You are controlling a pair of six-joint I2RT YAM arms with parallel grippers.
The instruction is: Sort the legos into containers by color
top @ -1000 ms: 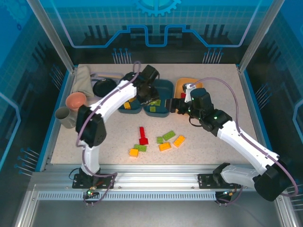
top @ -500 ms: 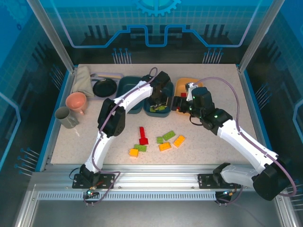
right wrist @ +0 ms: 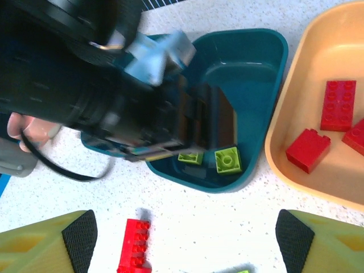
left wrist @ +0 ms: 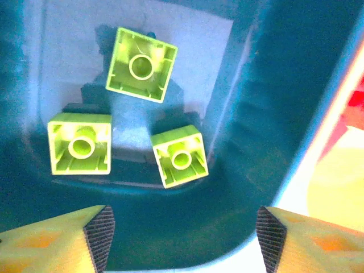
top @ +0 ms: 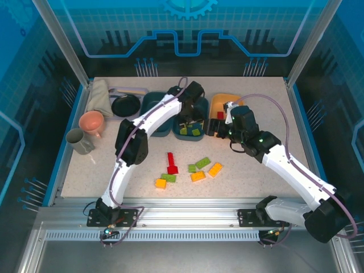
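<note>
teal bin [left wrist: 267, 102] — left pincer [left wrist: 182, 227] overhead, agape

The left gripper [left wrist: 183, 227] has swung from the middle teal bin's [left wrist: 250, 85] left rim to above its floor. Its jaws have parted, and more green bricks [left wrist: 180, 157] show inside than before.

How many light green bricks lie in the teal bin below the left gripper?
3. Left wrist view: upper green brick, left green brick and middle green brick, all on the floor of the teal bin. More may hide outside the frame.
</note>
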